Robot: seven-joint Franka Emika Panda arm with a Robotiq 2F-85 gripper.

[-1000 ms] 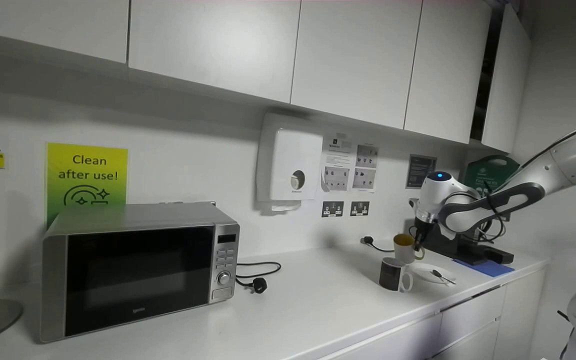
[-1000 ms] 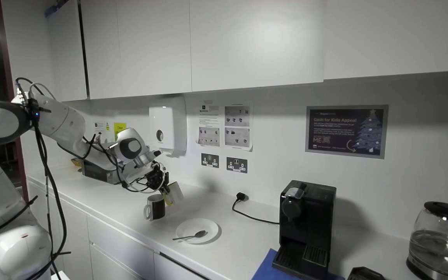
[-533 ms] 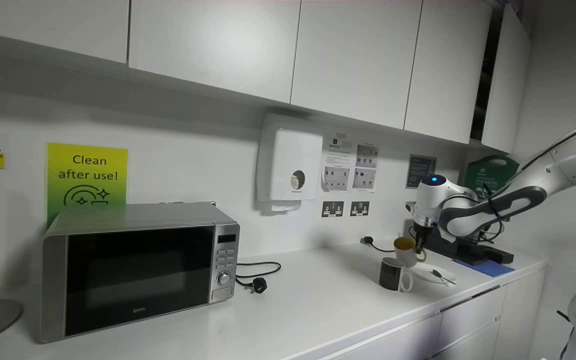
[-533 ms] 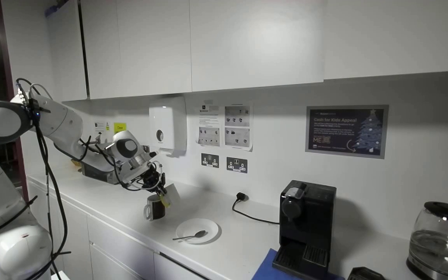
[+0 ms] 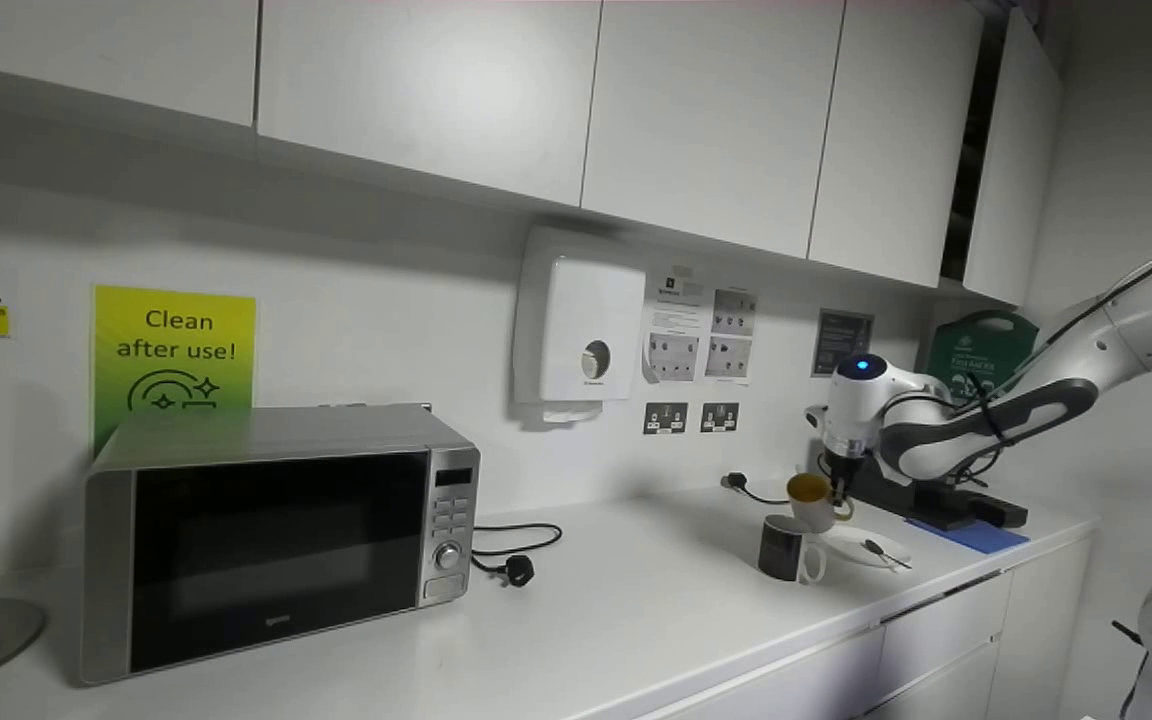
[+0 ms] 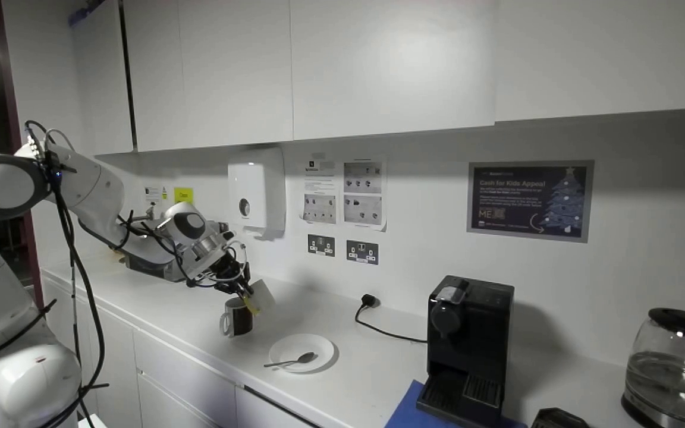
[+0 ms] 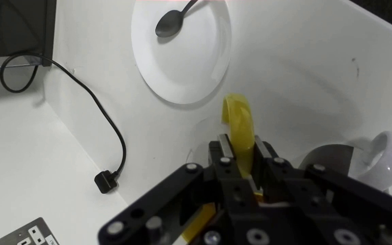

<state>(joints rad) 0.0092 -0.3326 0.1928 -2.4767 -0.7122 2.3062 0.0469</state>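
sitting just below the gripper (image 7: pixel 242 146), and slightly left of it in an exterior view, is the upright dark mug (image 6: pixel 242 318). next is the gripper itself, its fingers (image 7: pixel 225 146) closed tight, parted only by the yellow handle (image 7: pixel 241 122) of the mug (image 6: pixel 263 295) they hold; this mug is tilted, just right of them, and held clear of the counter (image 6: pixel 366 356). lower and to the gripper's right lies the plate (image 6: pixel 302 342), the spoon (image 6: pixel 307 358) on it. then come the plug (image 6: pixel 369 300), the coffee maker (image 6: pixel 497 333) and, farthest right, the pot (image 6: pixel 663 371).
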